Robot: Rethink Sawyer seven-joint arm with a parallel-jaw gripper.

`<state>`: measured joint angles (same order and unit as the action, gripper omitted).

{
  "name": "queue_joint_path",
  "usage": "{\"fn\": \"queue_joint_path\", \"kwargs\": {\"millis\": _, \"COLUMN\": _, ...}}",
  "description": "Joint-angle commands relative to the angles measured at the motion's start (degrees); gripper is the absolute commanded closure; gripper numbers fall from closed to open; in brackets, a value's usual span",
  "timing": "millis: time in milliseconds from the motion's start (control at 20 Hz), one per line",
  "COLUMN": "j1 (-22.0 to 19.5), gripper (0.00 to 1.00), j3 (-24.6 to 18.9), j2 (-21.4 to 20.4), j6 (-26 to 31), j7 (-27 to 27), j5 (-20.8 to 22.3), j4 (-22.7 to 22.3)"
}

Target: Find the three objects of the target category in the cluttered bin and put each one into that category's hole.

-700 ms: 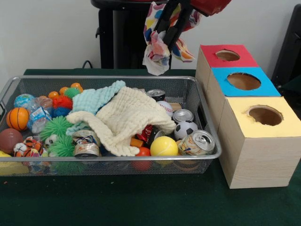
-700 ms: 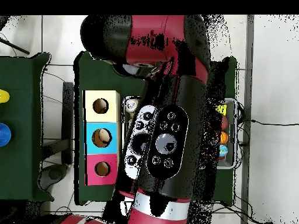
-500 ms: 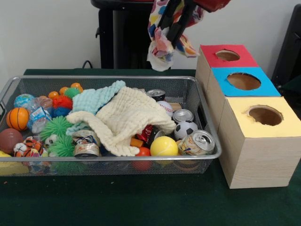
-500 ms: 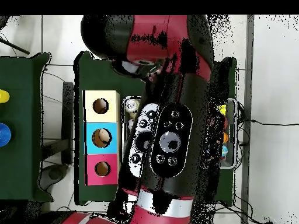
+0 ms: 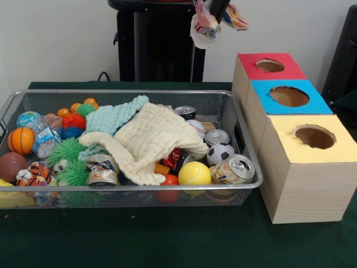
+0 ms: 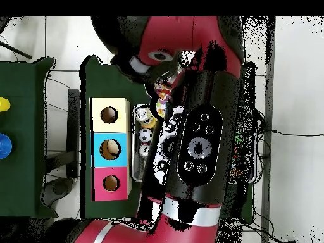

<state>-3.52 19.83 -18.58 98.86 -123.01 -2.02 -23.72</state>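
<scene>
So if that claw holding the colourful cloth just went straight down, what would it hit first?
Probably the wire bin's front right part, near the yellow ball. The claw grips the patterned cloth high above there, though depth is hard to judge.

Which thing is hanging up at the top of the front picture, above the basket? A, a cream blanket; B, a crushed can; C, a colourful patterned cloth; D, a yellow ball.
C: the colourful patterned cloth hangs from the gripper at the top edge, well above the basket, while the balls, cans and cream blanket lie in the basket.
</scene>
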Motion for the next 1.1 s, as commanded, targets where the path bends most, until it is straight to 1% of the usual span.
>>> {"fn": "queue_joint_path", "kwargs": {"millis": 50, "j1": -1.35, "gripper": 1.00, "j3": -6.51, "j2": 8.26, "j6": 6.44, "j7": 11.60, "j5": -1.60, "j4": 10.16}}
{"fn": "queue_joint_path", "kwargs": {"millis": 100, "j1": -1.12, "gripper": 1.00, "j3": -5.96, "j2": 9.51, "j6": 7.28, "j7": 11.20, "j5": -1.90, "j4": 12.23}}
{"fn": "queue_joint_path", "kwargs": {"millis": 200, "j1": -0.68, "gripper": 1.00, "j3": -5.07, "j2": 11.42, "j6": 8.01, "j7": 10.59, "j5": -2.90, "j4": 14.92}}
{"fn": "queue_joint_path", "kwargs": {"millis": 300, "j1": -0.04, "gripper": 1.00, "j3": -4.09, "j2": 12.64, "j6": 7.29, "j7": 9.67, "j5": -3.75, "j4": 16.36}}
{"fn": "queue_joint_path", "kwargs": {"millis": 400, "j1": 0.36, "gripper": 1.00, "j3": -2.56, "j2": 14.03, "j6": 7.85, "j7": 9.05, "j5": -5.22, "j4": 18.14}}
{"fn": "queue_joint_path", "kwargs": {"millis": 450, "j1": 0.51, "gripper": 1.00, "j3": -1.65, "j2": 14.67, "j6": 7.77, "j7": 9.08, "j5": -5.85, "j4": 19.00}}
{"fn": "queue_joint_path", "kwargs": {"millis": 500, "j1": 0.64, "gripper": 1.00, "j3": -0.91, "j2": 15.22, "j6": 6.02, "j7": 11.15, "j5": -5.83, "j4": 19.82}}
{"fn": "queue_joint_path", "kwargs": {"millis": 550, "j1": 0.63, "gripper": 1.00, "j3": -0.01, "j2": 15.58, "j6": 5.58, "j7": 11.26, "j5": -6.34, "j4": 20.17}}
{"fn": "queue_joint_path", "kwargs": {"millis": 650, "j1": 0.51, "gripper": 1.00, "j3": -0.56, "j2": 15.77, "j6": 2.76, "j7": 12.52, "j5": -7.03, "j4": 19.51}}
{"fn": "queue_joint_path", "kwargs": {"millis": 850, "j1": 0.57, "gripper": 1.00, "j3": 0.10, "j2": 16.35, "j6": 0.08, "j7": 13.16, "j5": -8.32, "j4": 19.43}}
{"fn": "queue_joint_path", "kwargs": {"millis": 1100, "j1": 0.97, "gripper": 1.00, "j3": 2.32, "j2": 17.19, "j6": -0.86, "j7": 13.20, "j5": -10.19, "j4": 20.62}}
